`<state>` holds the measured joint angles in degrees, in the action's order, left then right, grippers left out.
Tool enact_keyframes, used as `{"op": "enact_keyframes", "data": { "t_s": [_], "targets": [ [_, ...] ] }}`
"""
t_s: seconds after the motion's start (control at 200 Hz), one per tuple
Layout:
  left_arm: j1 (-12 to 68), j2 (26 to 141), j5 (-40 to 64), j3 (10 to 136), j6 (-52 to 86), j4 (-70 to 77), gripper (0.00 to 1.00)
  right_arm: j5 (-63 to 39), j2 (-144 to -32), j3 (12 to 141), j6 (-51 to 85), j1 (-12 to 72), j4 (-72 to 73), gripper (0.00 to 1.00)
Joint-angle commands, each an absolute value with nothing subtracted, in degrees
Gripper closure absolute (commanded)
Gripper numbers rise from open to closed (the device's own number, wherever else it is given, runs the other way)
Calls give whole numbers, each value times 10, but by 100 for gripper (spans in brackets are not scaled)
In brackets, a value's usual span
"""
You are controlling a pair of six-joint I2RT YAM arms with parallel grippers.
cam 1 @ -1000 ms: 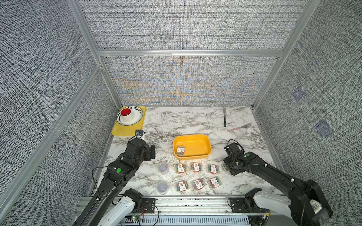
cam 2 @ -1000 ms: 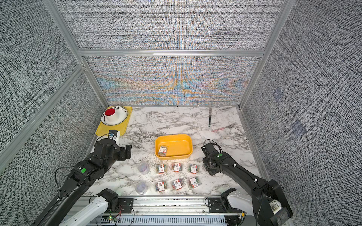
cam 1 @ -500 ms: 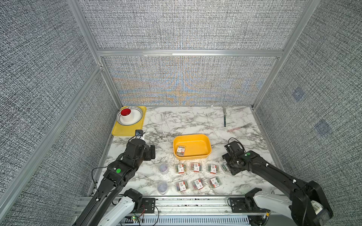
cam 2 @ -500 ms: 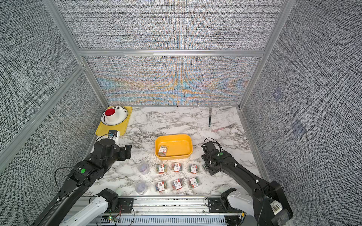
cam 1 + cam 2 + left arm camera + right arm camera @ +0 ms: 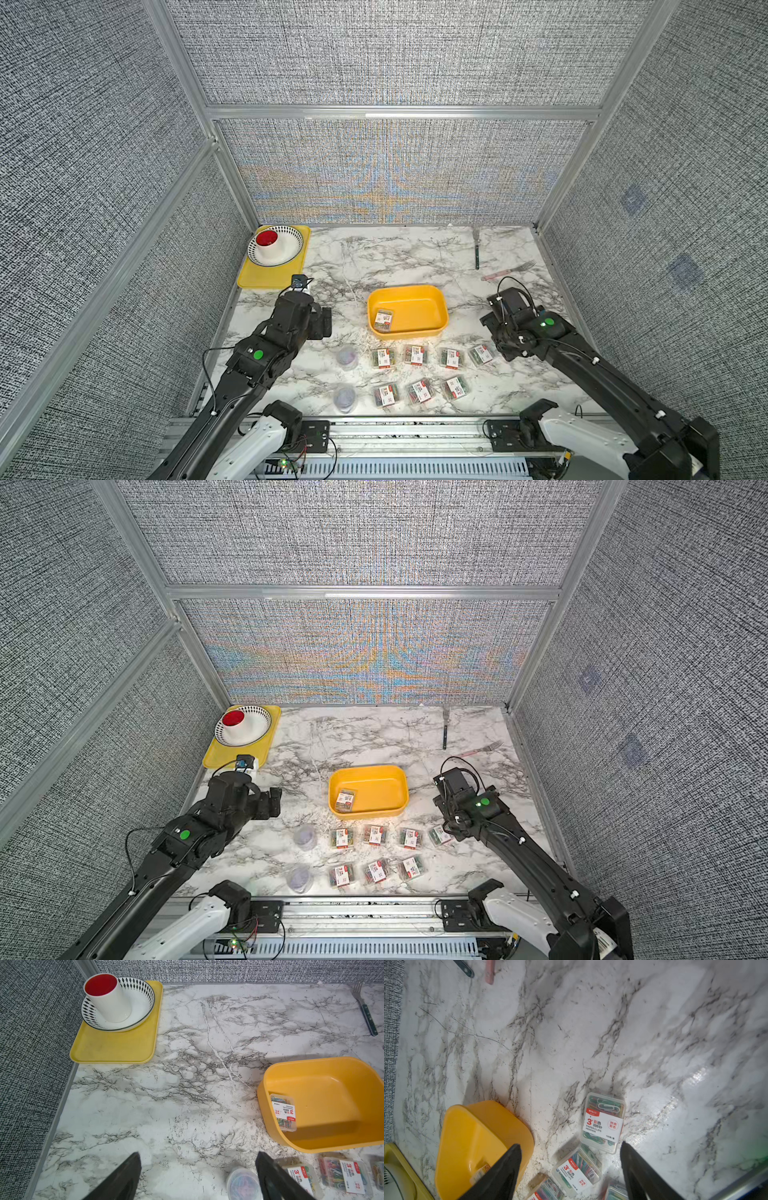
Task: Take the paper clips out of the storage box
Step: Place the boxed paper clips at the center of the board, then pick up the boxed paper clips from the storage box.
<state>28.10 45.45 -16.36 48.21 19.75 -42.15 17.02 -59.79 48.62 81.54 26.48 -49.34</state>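
In a top view, the dropped pack (image 5: 481, 354) now sits to the front right of the storage box (image 5: 419, 309). Left wrist: left gripper (image 5: 197, 1154) spread, empty; last pack (image 5: 283, 1112) inside the box. Right wrist: right gripper (image 5: 570, 1144) just let go, jaws wide. One left!

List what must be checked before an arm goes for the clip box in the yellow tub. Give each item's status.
1. Fingers of right gripper open, nothing held: ok.
2. Fingers of left gripper open, nothing held: ok.
3. storage box emptied: not ok; one clip box lies inside, against the wall on the left arm's side.
4. Whether that clip box lies flat or leans on the wall: cannot tell.
5. end box of the row lies on the table, apart from the right fingers: ok.
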Motion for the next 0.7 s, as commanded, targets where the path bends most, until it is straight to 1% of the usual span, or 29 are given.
{"op": "enact_keyframes", "data": {
  "t_s": [0.0, 0.11, 0.18, 0.265, 0.385, 0.566, 0.651, 0.696],
  "targets": [
    [281, 478, -130, 500, 218, -425, 13, 240, -617, 510, 734, 265, -507, 22],
    [282, 518, -41, 535, 225, -431, 15, 248, -629, 524, 644, 261, -459, 22],
    [282, 543, 12, 555, 239, -426, 20, 238, -626, 521, 590, 256, -419, 22],
    [292, 577, 43, 580, 260, -425, 26, 211, -612, 507, 514, 242, -365, 22],
    [354, 633, 20, 620, 274, -438, 29, 167, -582, 483, 437, 210, -316, 22],
    [444, 754, -29, 717, 294, -496, 31, 116, -542, 463, 343, 149, -293, 22],
    [473, 810, -37, 750, 298, -503, 39, 101, -530, 442, 315, 125, -285, 22],
    [485, 841, -41, 768, 298, -510, 40, 94, -527, 439, 307, 113, -284, 22]
  ]
}}
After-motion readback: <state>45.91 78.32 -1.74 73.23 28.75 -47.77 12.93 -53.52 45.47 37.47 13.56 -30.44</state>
